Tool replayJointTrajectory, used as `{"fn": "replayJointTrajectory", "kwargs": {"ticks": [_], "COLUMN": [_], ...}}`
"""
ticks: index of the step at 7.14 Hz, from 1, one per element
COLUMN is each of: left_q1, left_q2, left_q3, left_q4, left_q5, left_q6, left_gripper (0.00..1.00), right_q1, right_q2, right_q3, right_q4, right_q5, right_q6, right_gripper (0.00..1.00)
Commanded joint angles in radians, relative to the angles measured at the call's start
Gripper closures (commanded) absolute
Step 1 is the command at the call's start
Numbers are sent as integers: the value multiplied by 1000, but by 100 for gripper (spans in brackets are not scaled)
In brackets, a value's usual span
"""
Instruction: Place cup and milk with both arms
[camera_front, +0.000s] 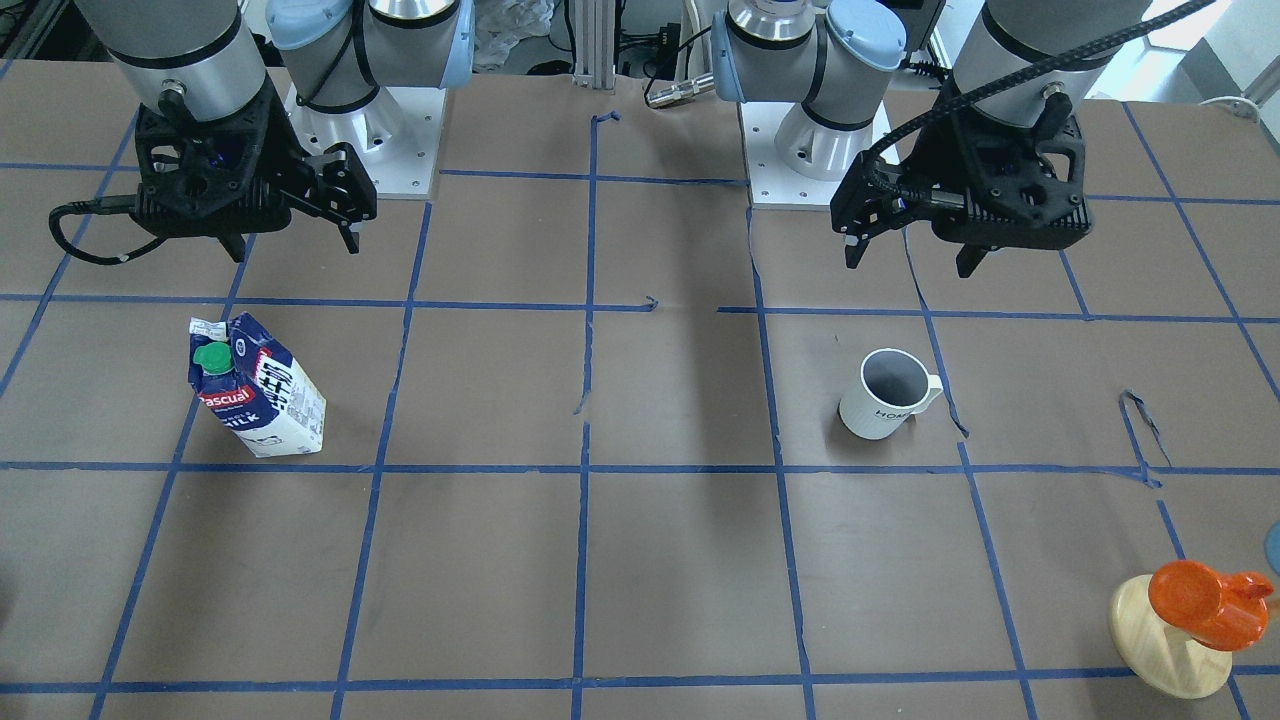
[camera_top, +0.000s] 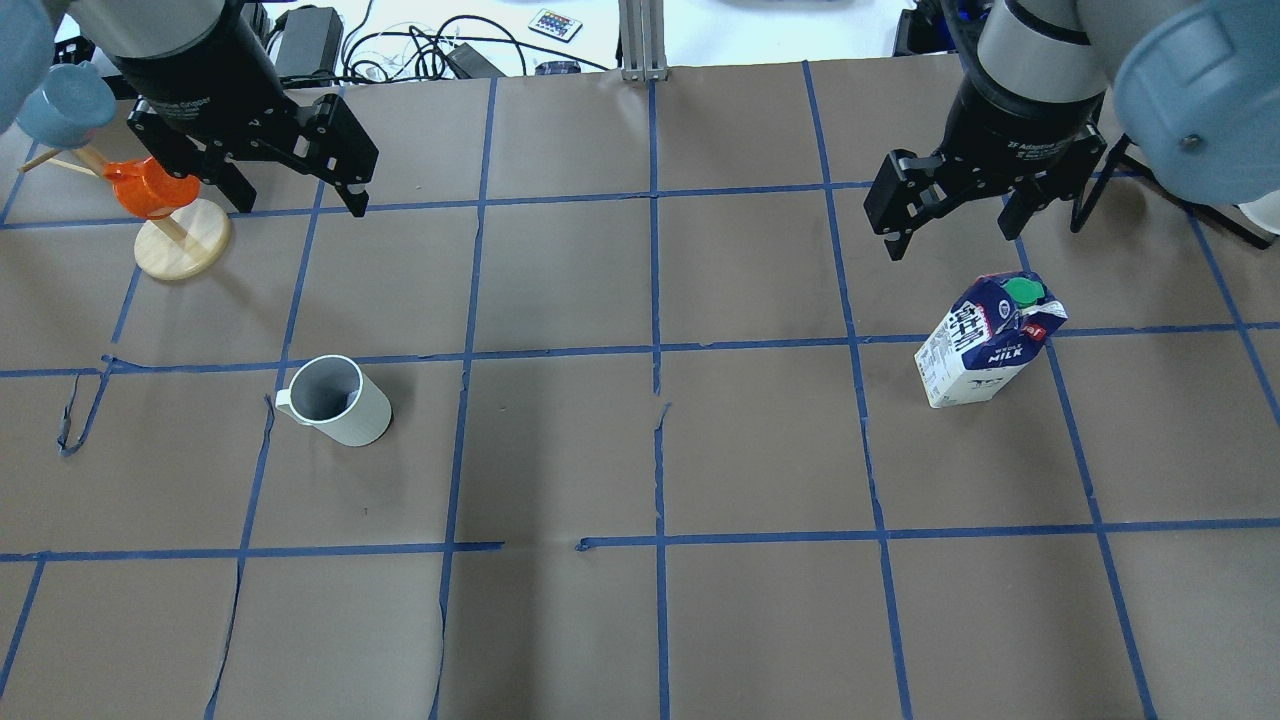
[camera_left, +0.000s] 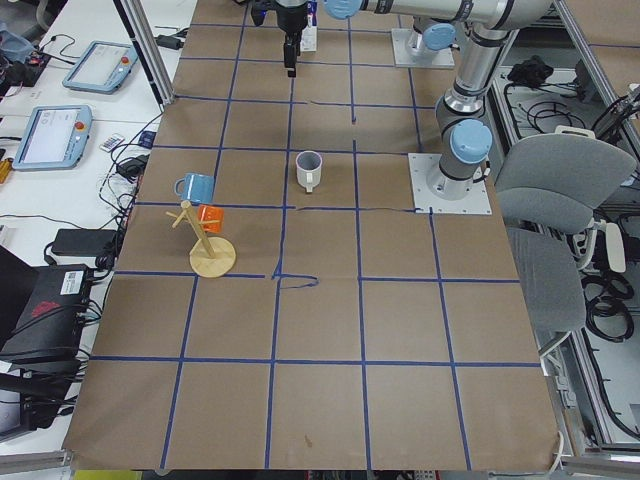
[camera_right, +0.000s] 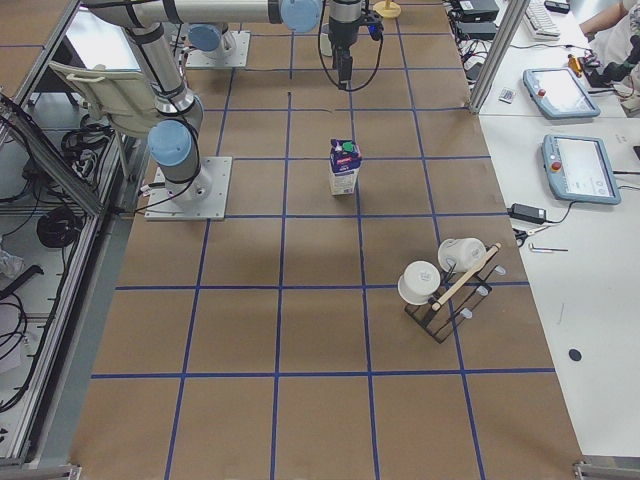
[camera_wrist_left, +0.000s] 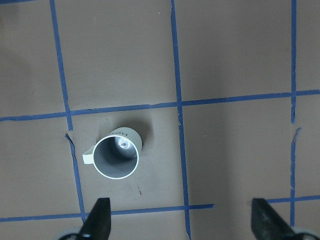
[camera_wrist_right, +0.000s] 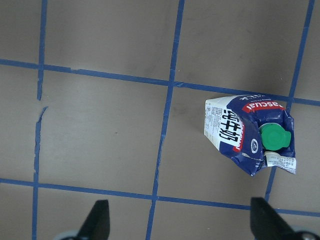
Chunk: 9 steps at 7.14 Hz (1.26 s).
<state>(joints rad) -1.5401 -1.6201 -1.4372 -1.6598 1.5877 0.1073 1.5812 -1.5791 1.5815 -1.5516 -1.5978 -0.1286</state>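
The cup (camera_front: 885, 400) is a white mug with a grey inside; it stands upright on the brown table, also in the overhead view (camera_top: 340, 405) and the left wrist view (camera_wrist_left: 116, 156). My left gripper (camera_front: 910, 258) (camera_top: 297, 198) hangs open and empty above the table, apart from the cup. The milk (camera_front: 258, 390) is a blue and white carton with a green cap, standing upright (camera_top: 985, 340), also in the right wrist view (camera_wrist_right: 250, 132). My right gripper (camera_front: 293, 245) hangs open and empty above the table, apart from the milk (camera_top: 950, 235).
A wooden mug tree (camera_top: 180, 250) holding an orange mug (camera_front: 1195, 600) and a blue mug (camera_top: 70, 105) stands at the table's far edge on my left. A rack with white cups (camera_right: 440, 285) stands on my right side. Blue tape lines grid the table.
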Motion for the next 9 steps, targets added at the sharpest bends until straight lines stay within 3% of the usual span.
{"fn": "replayJointTrajectory", "kwargs": {"ticks": [1,4,6,8,9], "left_q1": [0,14,96,213,250], "left_q2": [0,-13,-27,-46,-58], "left_q3": [0,-2,-44,-179,-295], "left_q4": [0,3,24,90,253], "left_q5": [0,2,3,3,8], "left_q6": [0,11,8,108,197], "left_gripper": [0,0,0,0,0], "right_q1": [-4,-4,-4,-6,-7], "right_q2": [1,1,1,1,1], "right_q3": [0,0,0,0,-2], "right_q4": [-2,-2,-2,-5,-7], "right_q5": [-1,-1,-2,-2,-2], "right_q6": [1,4,-3,-3,-3], "right_gripper": [0,0,0,0,0]}}
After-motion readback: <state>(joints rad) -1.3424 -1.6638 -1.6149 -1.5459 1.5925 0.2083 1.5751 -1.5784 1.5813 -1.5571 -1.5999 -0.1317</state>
